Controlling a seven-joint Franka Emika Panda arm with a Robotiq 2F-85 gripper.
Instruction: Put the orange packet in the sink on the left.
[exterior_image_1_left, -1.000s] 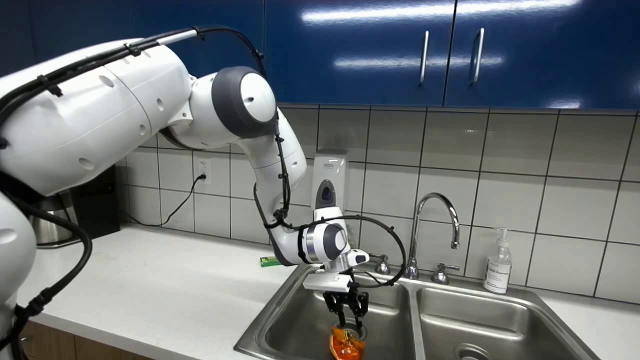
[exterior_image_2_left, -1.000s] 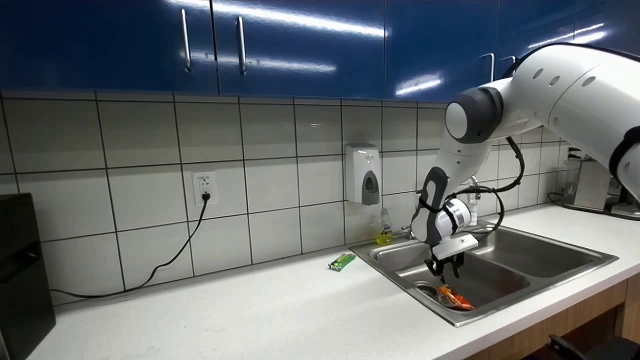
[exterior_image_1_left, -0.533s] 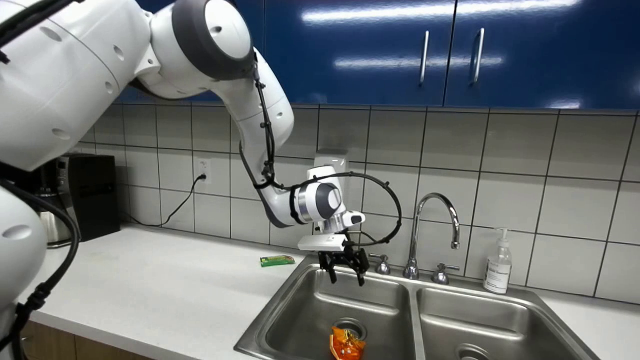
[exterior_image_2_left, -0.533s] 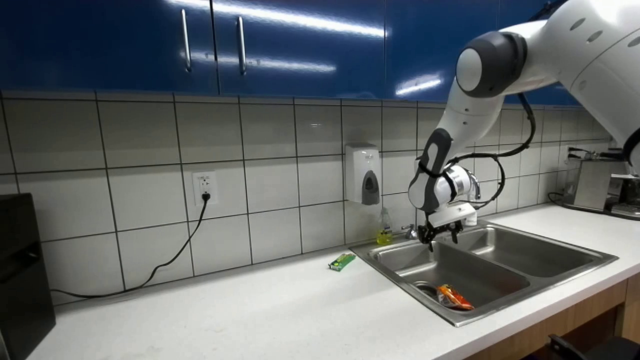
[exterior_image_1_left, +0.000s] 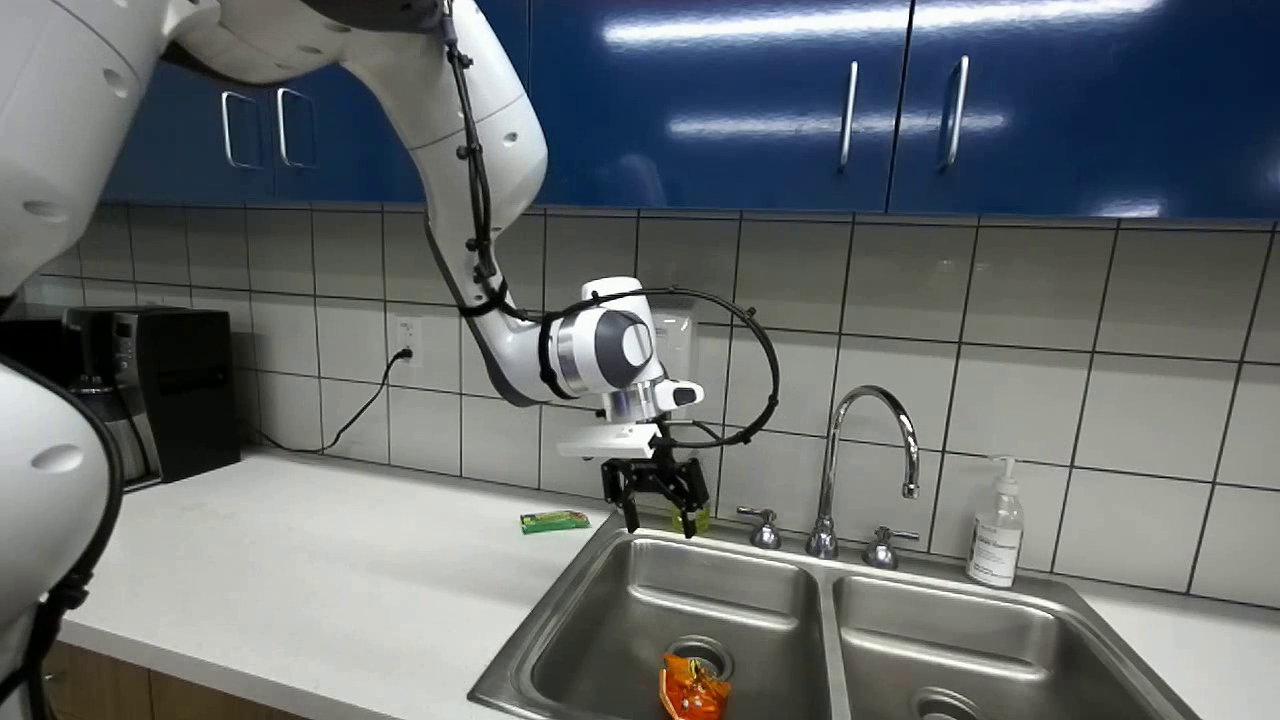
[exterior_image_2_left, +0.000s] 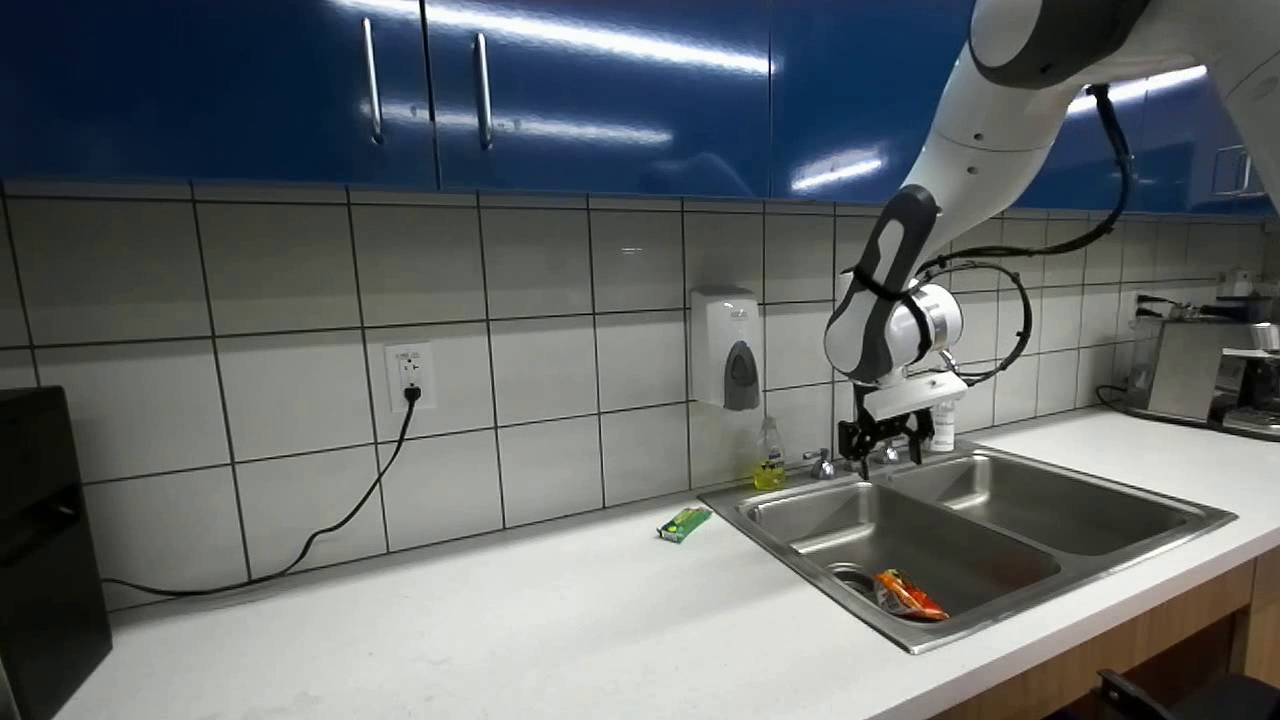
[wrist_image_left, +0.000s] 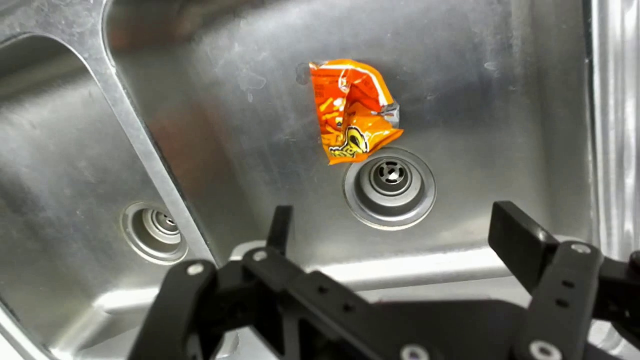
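Note:
The orange packet (exterior_image_1_left: 693, 692) lies crumpled on the floor of the left sink basin (exterior_image_1_left: 547, 603), beside the drain. In an exterior view, the orange packet (exterior_image_2_left: 908, 597) and the basin's rim (exterior_image_2_left: 790, 562) show too. In the wrist view, the orange packet (wrist_image_left: 345, 112) is fully visible, its lower edge close to the drain's ring (wrist_image_left: 425, 200). My gripper (exterior_image_1_left: 660, 528) is open and empty, raised above the back part of the left basin, well clear of the packet. The gripper also shows in an exterior view (exterior_image_2_left: 890, 465) and the wrist view (wrist_image_left: 392, 212), fingers wide apart.
The faucet (exterior_image_1_left: 830, 480) and its handles stand behind the sink, with a pump bottle (exterior_image_1_left: 996, 530) to the right. A yellow soap bottle (exterior_image_2_left: 769, 460) stands close behind the gripper. A green packet (exterior_image_2_left: 685, 524) lies on the counter. The right basin (exterior_image_2_left: 1080, 510) adjoins the left.
One second ago the gripper was low, just above the packet with its fingers nearer together. It has risen up and back, and its fingers have spread. The packet has not moved.

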